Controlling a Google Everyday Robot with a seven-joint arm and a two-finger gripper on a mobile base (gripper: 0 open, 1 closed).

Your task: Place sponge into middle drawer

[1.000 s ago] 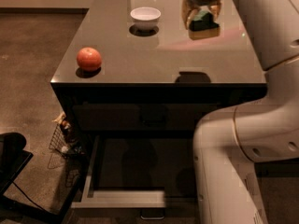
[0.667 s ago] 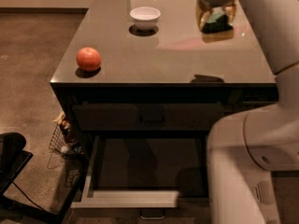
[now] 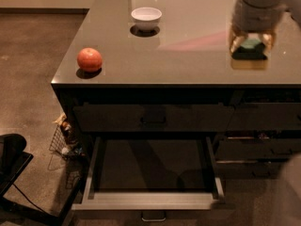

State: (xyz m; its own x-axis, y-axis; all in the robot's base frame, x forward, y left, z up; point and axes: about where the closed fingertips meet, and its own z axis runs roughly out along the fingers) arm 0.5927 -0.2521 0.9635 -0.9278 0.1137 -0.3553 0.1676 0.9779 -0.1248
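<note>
One white bowl [image 3: 146,17], one orange-red fruit [image 3: 89,59] on the table [image 3: 188,62], gripper [image 3: 251,44] far right, fingers [image 3: 236,38] clamped on one sponge [image 3: 251,52], middle drawer [image 3: 150,200] open below

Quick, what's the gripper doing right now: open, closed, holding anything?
Gripper: closed on the sponge, well above the countertop at its right side.

The sponge [image 3: 250,53], green on top, sits level in the grip of the claw [image 3: 252,44] over the right part of the bench [image 3: 188,62]. The middle drawer [image 3: 148,200], grey-rimmed with a dark floor, stands pulled open below the bench's front edge.
</note>
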